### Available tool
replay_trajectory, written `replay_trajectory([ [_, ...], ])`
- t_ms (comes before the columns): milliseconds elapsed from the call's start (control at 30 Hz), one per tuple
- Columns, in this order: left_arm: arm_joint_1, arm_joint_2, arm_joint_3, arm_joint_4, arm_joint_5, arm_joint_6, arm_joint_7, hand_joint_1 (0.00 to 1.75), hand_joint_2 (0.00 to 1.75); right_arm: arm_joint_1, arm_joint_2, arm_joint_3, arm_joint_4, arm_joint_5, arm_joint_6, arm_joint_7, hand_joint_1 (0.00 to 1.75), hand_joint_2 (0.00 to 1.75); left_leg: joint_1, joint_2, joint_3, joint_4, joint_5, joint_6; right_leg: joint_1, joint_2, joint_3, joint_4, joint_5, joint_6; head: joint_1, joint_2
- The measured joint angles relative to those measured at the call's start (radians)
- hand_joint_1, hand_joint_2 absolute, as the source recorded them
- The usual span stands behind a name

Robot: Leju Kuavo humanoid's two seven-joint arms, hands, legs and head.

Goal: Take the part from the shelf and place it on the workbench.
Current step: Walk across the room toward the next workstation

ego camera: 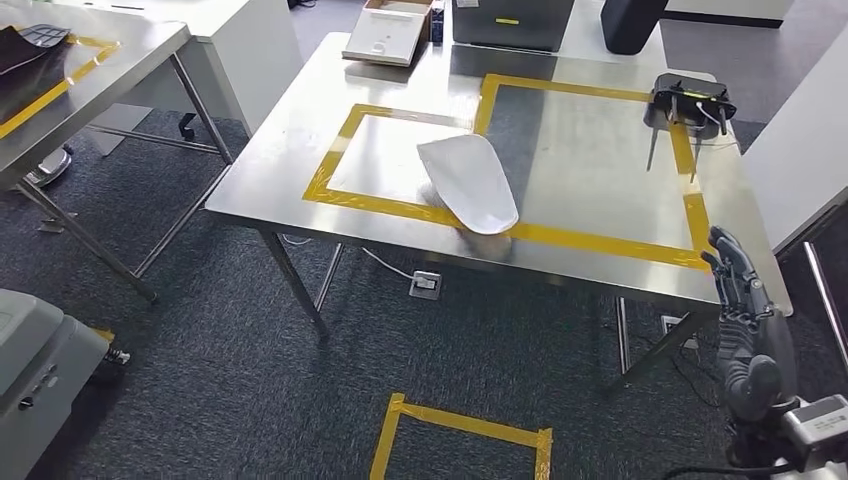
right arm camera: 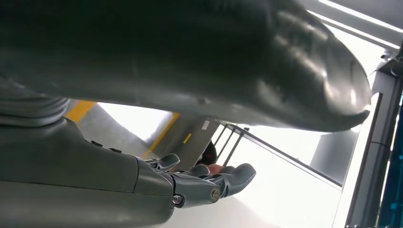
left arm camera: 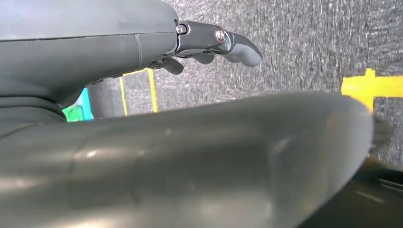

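Observation:
The white curved part (ego camera: 468,182) lies on the steel workbench (ego camera: 590,150), across the front strip of the left yellow-taped square, with nothing touching it. My right hand (ego camera: 745,310) hangs at the bench's front right corner, well to the right of the part, fingers straight and apart, holding nothing. In the right wrist view its fingers (right arm camera: 209,183) are spread and empty. My left hand (left arm camera: 142,61) hangs over the grey carpet with its fingers (left arm camera: 223,40) extended and nothing in them.
A black device on thin legs (ego camera: 690,100) stands at the bench's back right. An open cardboard box (ego camera: 388,32) and a grey case (ego camera: 510,20) sit at the far edge. A second steel table (ego camera: 90,70) stands left. A yellow tape square (ego camera: 460,435) marks the floor.

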Motion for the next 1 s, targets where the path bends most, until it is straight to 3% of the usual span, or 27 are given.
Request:
replay_trajectory([
  [67, -0.008, 0.001, 0.0, -0.003, -0.006, 0.0, -0.007, 0.0, 0.0, 0.005, 0.008, -0.006, -0.001, 0.0, 0.005, 0.0, 0.0, 0.0, -0.005, -0.004, 0.066, -0.103, -0.03, 0.013, 0.0, 0.0, -0.009, 0.002, 0.018, 0.016, -0.001, 0.0],
  [133, -0.014, 0.002, 0.0, -0.004, -0.011, 0.0, -0.011, 0.0, 0.0, 0.012, 0.015, -0.008, 0.002, 0.0, 0.01, 0.002, 0.0, 0.0, -0.011, -0.004, 0.061, -0.117, -0.026, 0.035, -0.002, 0.0, -0.009, -0.006, 0.036, 0.031, -0.002, 0.0],
  [167, -0.017, 0.004, 0.0, -0.004, -0.013, 0.0, -0.013, 0.0, 0.0, 0.018, 0.017, -0.009, 0.006, -0.001, 0.012, 0.005, 0.0, 0.0, -0.011, 0.0, 0.054, -0.117, -0.017, 0.045, -0.005, 0.0, -0.012, -0.004, 0.031, 0.036, -0.002, 0.0],
  [200, -0.019, 0.006, 0.0, -0.004, -0.014, 0.0, -0.014, 0.0, 0.0, 0.023, 0.02, -0.011, 0.014, -0.003, 0.014, 0.01, 0.0, 0.0, -0.011, 0.003, 0.043, -0.119, -0.005, 0.056, -0.006, 0.001, -0.02, 0.011, 0.006, 0.041, -0.001, 0.0],
  [233, -0.021, 0.008, 0.0, -0.004, -0.016, 0.0, -0.016, 0.0, 0.0, 0.028, 0.021, -0.013, 0.025, -0.004, 0.013, 0.014, 0.0, 0.0, -0.011, 0.007, 0.029, -0.12, 0.009, 0.064, -0.007, 0.001, -0.031, 0.045, -0.039, 0.043, 0.0, 0.0],
  [300, -0.025, 0.012, 0.0, -0.005, -0.02, -0.001, -0.018, 0.0, 0.0, 0.032, 0.025, -0.019, 0.062, 0.006, 0.003, 0.024, 0.0, 0.0, -0.014, 0.011, -0.001, -0.119, 0.035, 0.072, -0.004, 0.003, -0.058, 0.162, -0.151, 0.045, 0.001, 0.0],
  [333, -0.027, 0.013, -0.001, -0.005, -0.021, -0.001, -0.019, 0.0, 0.0, 0.033, 0.026, -0.021, 0.09, 0.016, -0.008, 0.027, 0.0, 0.0, -0.017, 0.012, -0.017, -0.116, 0.049, 0.074, -0.001, 0.003, -0.065, 0.224, -0.182, 0.044, 0.002, 0.0],
  [367, -0.028, 0.014, -0.001, -0.005, -0.023, -0.003, -0.019, 0.0, 0.0, 0.033, 0.029, -0.022, 0.123, 0.025, -0.018, 0.031, 0.0, 0.0, -0.019, 0.013, -0.033, -0.114, 0.061, 0.075, 0.001, 0.003, -0.063, 0.266, -0.187, 0.042, 0.002, 0.0],
  [400, -0.028, 0.015, -0.001, -0.005, -0.025, -0.005, -0.02, 0.0, 0.0, 0.032, 0.032, -0.023, 0.16, 0.032, -0.028, 0.035, 0.0, 0.0, -0.022, 0.013, -0.049, -0.11, 0.073, 0.075, 0.004, 0.003, -0.044, 0.279, -0.17, 0.038, 0.002, 0.0],
  [467, -0.03, 0.016, -0.003, -0.005, -0.034, -0.013, -0.018, 0.0, 0.0, 0.024, 0.042, -0.025, 0.247, 0.052, -0.06, 0.045, 0.0, 0.0, -0.027, 0.014, -0.077, -0.104, 0.092, 0.074, 0.011, 0.004, 0.043, 0.198, -0.122, 0.024, 0.002, 0.0],
  [533, -0.033, 0.016, -0.006, -0.006, -0.043, -0.018, -0.014, 0.0, 0.0, -0.002, 0.058, -0.034, 0.365, 0.093, -0.133, 0.054, 0.0, 0.0, -0.03, 0.015, -0.093, -0.101, 0.111, 0.067, 0.021, 0.004, 0.141, 0.059, -0.126, 0.005, 0.001, 0.0],
  [600, -0.034, 0.016, -0.007, -0.006, -0.046, -0.016, -0.01, 0.0, 0.0, -0.041, 0.074, -0.054, 0.519, 0.125, -0.216, 0.056, 0.0, 0.0, -0.028, 0.016, -0.099, -0.106, 0.13, 0.056, 0.029, 0.004, 0.171, -0.011, -0.141, -0.007, 0.003, 0.0],
  [667, -0.031, 0.016, -0.007, -0.006, -0.044, -0.01, -0.011, 0.0, 0.0, -0.091, 0.086, -0.083, 0.714, 0.113, -0.253, 0.045, 0.0, 0.0, -0.025, 0.015, -0.104, -0.112, 0.142, 0.043, 0.029, 0.003, 0.159, -0.023, -0.119, -0.017, 0.006, 0.0],
  [700, -0.029, 0.017, -0.007, -0.006, -0.042, -0.006, -0.011, 0.0, 0.0, -0.115, 0.091, -0.102, 0.821, 0.094, -0.258, 0.045, 0.0, 0.0, -0.024, 0.012, -0.111, -0.103, 0.127, 0.037, 0.026, 0.001, 0.152, -0.029, -0.105, -0.023, 0.006, 0.0],
  [733, -0.027, 0.017, -0.007, -0.006, -0.039, -0.004, -0.012, 0.0, 0.0, -0.136, 0.097, -0.122, 0.926, 0.076, -0.261, 0.053, 0.0, 0.0, -0.024, 0.008, -0.122, -0.077, 0.092, 0.031, 0.022, -0.001, 0.142, -0.034, -0.09, -0.028, 0.006, 0.0],
  [800, -0.024, 0.018, -0.007, -0.005, -0.034, 0.0, -0.016, 0.0, 0.0, -0.154, 0.11, -0.164, 1.111, 0.044, -0.272, 0.114, 0.0, 0.0, -0.019, 0.004, -0.152, 0.029, -0.01, 0.02, 0.019, -0.007, 0.116, -0.036, -0.065, -0.032, 0.006, 0.0],
  [833, -0.02, 0.018, -0.007, -0.005, -0.029, 0.001, -0.02, 0.0, 0.0, -0.154, 0.118, -0.182, 1.187, 0.032, -0.278, 0.158, 0.0, 0.0, -0.016, 0.004, -0.162, 0.09, -0.045, 0.015, 0.019, -0.01, 0.101, -0.034, -0.054, -0.031, 0.006, 0.0],
  [867, -0.016, 0.019, -0.006, -0.005, -0.023, 0.002, -0.025, 0.0, 0.0, -0.149, 0.127, -0.199, 1.254, 0.022, -0.285, 0.213, 0.0, 0.0, -0.014, 0.004, -0.164, 0.138, -0.056, 0.011, 0.018, -0.013, 0.085, -0.031, -0.043, -0.029, 0.006, 0.0],
  [933, -0.006, 0.02, -0.002, -0.005, -0.007, 0.005, -0.035, 0.0, 0.0, -0.132, 0.149, -0.228, 1.362, 0.011, -0.307, 0.362, 0.0, 0.0, -0.009, 0.004, -0.123, 0.146, -0.018, 0.005, 0.015, -0.017, 0.053, -0.019, -0.026, -0.024, 0.006, 0.0],
  [967, -0.002, 0.021, 0.001, -0.005, 0.001, 0.006, -0.038, 0.0, 0.0, -0.123, 0.161, -0.24, 1.407, 0.014, -0.325, 0.454, 0.0, 0.0, -0.006, 0.003, -0.076, 0.1, 0.005, 0.003, 0.014, -0.018, 0.037, -0.01, -0.019, -0.02, 0.006, 0.0],
  [1000, 0.001, 0.022, 0.004, -0.005, 0.006, 0.008, -0.038, 0.0, 0.0, -0.115, 0.173, -0.247, 1.444, 0.023, -0.347, 0.556, 0.0, 0.0, -0.006, 0.001, -0.021, 0.031, 0.006, 0.002, 0.013, -0.018, 0.022, -0.001, -0.012, -0.014, 0.005, 0.0],
])
